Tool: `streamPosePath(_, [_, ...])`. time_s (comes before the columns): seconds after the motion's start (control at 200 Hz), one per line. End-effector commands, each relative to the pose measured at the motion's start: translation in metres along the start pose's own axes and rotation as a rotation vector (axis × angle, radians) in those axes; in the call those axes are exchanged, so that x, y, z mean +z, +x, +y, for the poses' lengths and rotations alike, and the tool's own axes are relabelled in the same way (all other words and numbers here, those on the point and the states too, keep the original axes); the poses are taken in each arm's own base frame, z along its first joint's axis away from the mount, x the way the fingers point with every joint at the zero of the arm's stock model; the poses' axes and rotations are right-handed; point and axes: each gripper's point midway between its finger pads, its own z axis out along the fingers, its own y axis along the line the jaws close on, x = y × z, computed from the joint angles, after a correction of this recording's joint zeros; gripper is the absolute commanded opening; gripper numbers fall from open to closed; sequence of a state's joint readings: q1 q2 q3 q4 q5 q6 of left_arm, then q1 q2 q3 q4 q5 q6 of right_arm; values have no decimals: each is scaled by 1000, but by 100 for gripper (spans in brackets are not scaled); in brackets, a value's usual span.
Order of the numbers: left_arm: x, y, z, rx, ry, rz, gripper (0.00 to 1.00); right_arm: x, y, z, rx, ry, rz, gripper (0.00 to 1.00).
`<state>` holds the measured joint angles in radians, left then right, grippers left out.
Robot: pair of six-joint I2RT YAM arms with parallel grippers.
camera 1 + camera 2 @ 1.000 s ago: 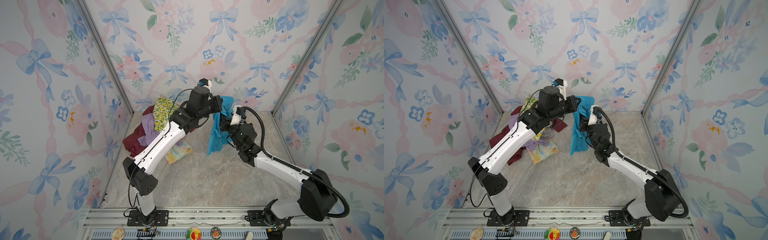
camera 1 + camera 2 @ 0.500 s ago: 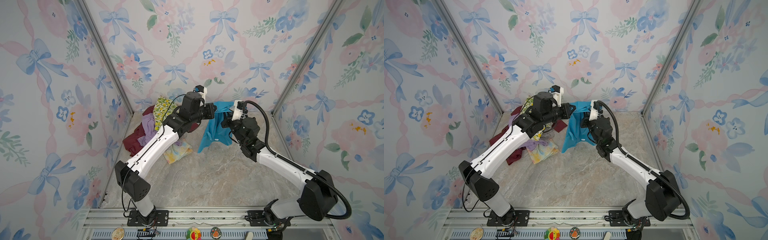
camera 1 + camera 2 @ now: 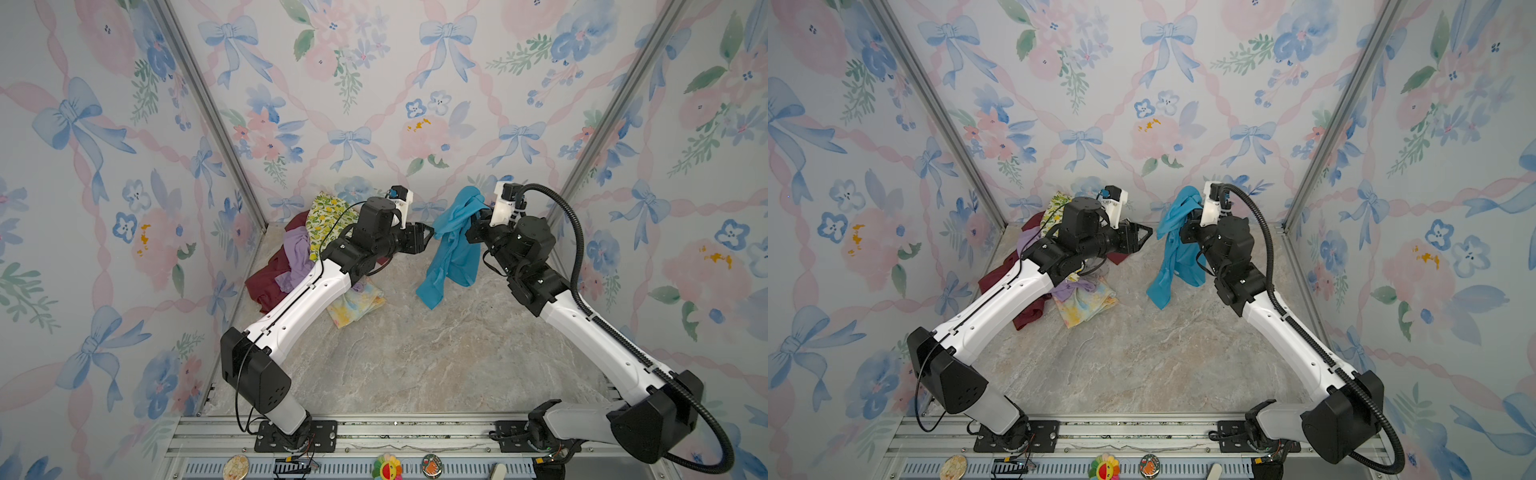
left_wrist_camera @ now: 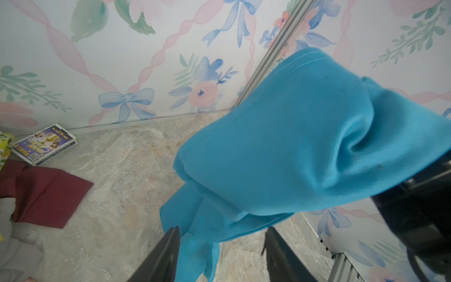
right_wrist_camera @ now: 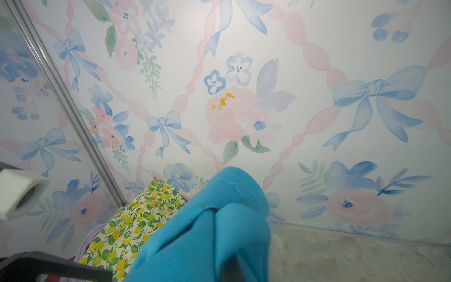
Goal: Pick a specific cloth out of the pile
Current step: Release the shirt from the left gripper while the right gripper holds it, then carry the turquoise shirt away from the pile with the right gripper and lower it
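Marble-patterned tabletop [image 3: 415, 365] spreads beneath my left arm [image 3: 299, 307] and right arm [image 3: 602, 332]; both reach toward the far end.

Left gripper [image 3: 424, 239]: jaws stand well apart, nothing clamped; the left wrist view shows both fingers [image 4: 168, 254] spread, with the cloth [image 4: 292, 146] hanging just beyond them; in both top views the tips sit just beside the cloth's edge; contact not determinable.

Right gripper [image 3: 478, 217]: jaws closed on the cloth's upper fold, the tips buried under fabric. The cloth is plain turquoise-blue; it is lifted off the heap and drapes downward from that grip, on the right half of the scene; whether its lowest corner meets the tabletop I cannot tell.

The pile [image 3: 299, 257] lies well apart from it, in the far left corner, partly under my left arm:
- maroon cloth [image 3: 266, 286] spread on the tabletop;
- lavender cloth [image 3: 297, 253] over it;
- tie-dye cloth [image 3: 353, 303] at the near edge;
- lemon-print cloth [image 3: 326, 216] propped against the back wall [image 3: 374, 83].

A small printed box [image 4: 45, 145] lies at the foot of that wall, near the maroon cloth.
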<state>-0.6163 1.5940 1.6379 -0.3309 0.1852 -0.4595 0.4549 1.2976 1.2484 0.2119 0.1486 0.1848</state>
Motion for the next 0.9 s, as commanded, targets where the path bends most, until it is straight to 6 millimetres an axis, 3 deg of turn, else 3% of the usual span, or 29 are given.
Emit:
streamPosePath(0.0, [-19, -2, -12, 101, 48, -15, 65, -19, -36, -11, -29, 13, -41, 0])
streamPosePath(0.255, [-30, 26, -3, 178, 38, 29, 74, -36, -57, -53, -71, 95, -22, 0])
streamPosePath(0.505, [-34, 60, 22, 214, -41, 81, 79, -47, -66, -108, -42, 206, -11, 0])
streamPosePath(0.67, [-35, 80, 37, 236, -83, 117, 79, -39, -66, -141, -5, 255, -3, 0])
streamPosePath(0.895, [-28, 104, 50, 261, -104, 177, 78, -12, -53, -180, -6, 321, 21, 0])
